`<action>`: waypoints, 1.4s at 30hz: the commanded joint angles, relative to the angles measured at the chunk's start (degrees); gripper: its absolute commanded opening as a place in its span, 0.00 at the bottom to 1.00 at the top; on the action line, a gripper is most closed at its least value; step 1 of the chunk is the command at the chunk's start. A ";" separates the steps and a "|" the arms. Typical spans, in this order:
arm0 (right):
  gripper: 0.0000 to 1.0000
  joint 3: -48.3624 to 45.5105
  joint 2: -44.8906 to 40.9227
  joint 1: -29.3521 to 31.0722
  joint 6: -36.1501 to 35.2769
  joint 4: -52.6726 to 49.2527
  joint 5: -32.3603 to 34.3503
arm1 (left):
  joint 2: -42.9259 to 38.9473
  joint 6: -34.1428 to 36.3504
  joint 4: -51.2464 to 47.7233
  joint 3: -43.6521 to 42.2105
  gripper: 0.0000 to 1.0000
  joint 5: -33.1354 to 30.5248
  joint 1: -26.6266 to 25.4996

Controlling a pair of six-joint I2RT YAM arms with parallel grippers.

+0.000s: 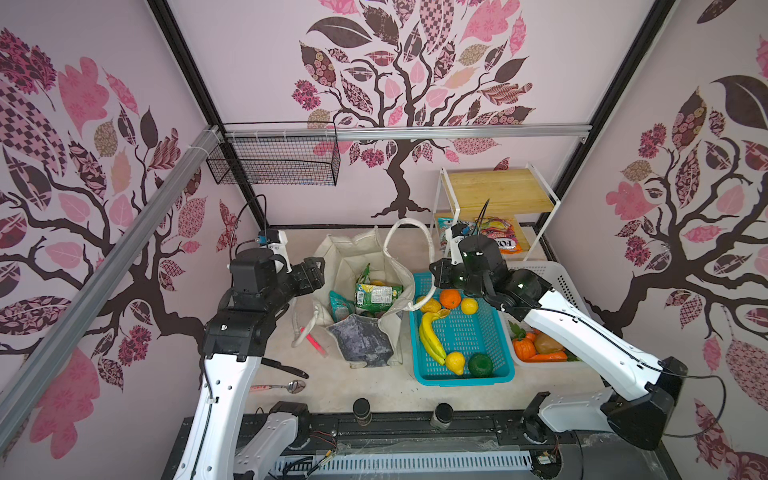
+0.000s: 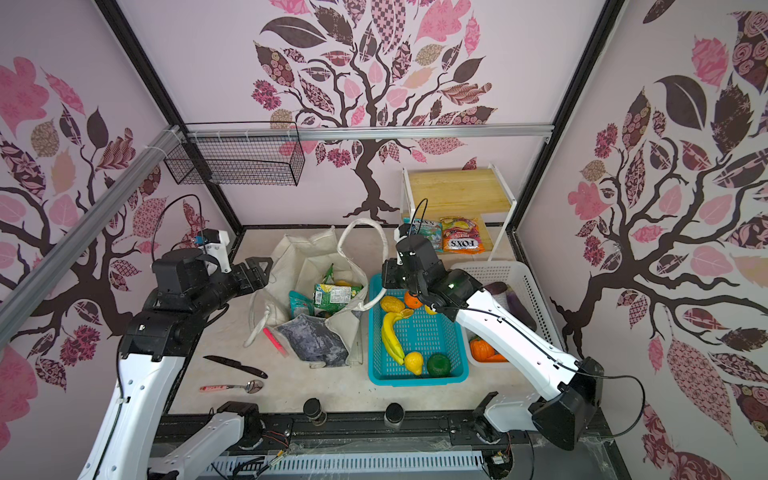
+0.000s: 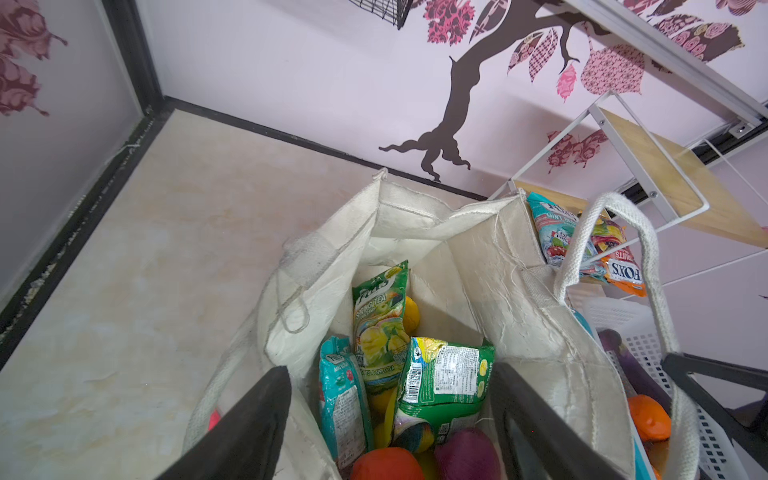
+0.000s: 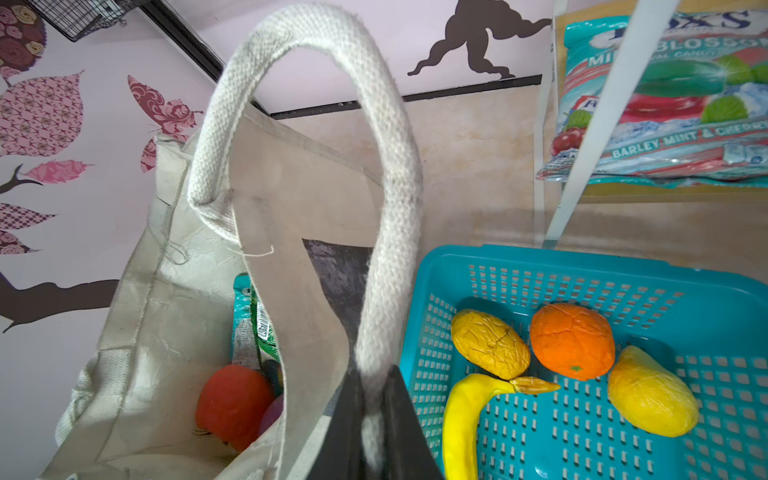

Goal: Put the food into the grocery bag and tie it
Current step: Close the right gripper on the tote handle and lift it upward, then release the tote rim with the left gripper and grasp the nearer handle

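Two claws: left gripper (image 1: 313,272) jaws wide apart, by cream canvas tote bag (image 1: 343,253) mid-table; right gripper (image 4: 374,374) clamped on its woven strap handle (image 4: 390,199). Inside: green snack packets (image 3: 440,374), toy fruit (image 3: 386,463).

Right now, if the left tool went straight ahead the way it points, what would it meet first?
Probably the green snack packet topmost in the grocery bag; the open left tool aims into its mouth. Depth unclear: near rim may brush first.
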 commanded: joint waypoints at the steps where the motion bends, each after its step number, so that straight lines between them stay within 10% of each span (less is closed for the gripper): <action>1: 0.00 -0.42 -3.50 -1.29 -0.76 -1.54 0.19 | -3.30 -2.85 -2.52 -4.03 0.79 -2.34 0.83; 5: 0.00 -3.44 -5.57 -4.65 -0.91 -0.89 -1.74 | -7.39 -4.24 -4.21 -8.55 0.78 -3.73 3.32; 11: 0.00 -5.32 -6.45 -5.03 -1.98 -0.50 -2.57 | -9.29 -4.15 -3.44 -13.99 0.73 18.87 24.45; 17: 0.00 -5.64 -6.43 -5.11 -2.90 -0.46 -3.89 | -14.51 -8.45 -1.00 -22.29 0.80 12.65 24.90; 33: 0.00 -8.51 -7.98 -5.05 -2.01 1.73 -5.61 | -23.61 -31.90 15.48 -47.13 0.90 27.80 26.94; 39: 0.00 -9.25 -7.88 -5.05 -1.75 3.42 -6.61 | -22.16 -40.39 29.86 -53.63 0.74 29.04 26.94; 42: 0.00 -9.35 -7.72 -5.09 -1.94 3.42 -6.36 | -22.78 -46.69 35.20 -56.27 0.87 33.03 26.94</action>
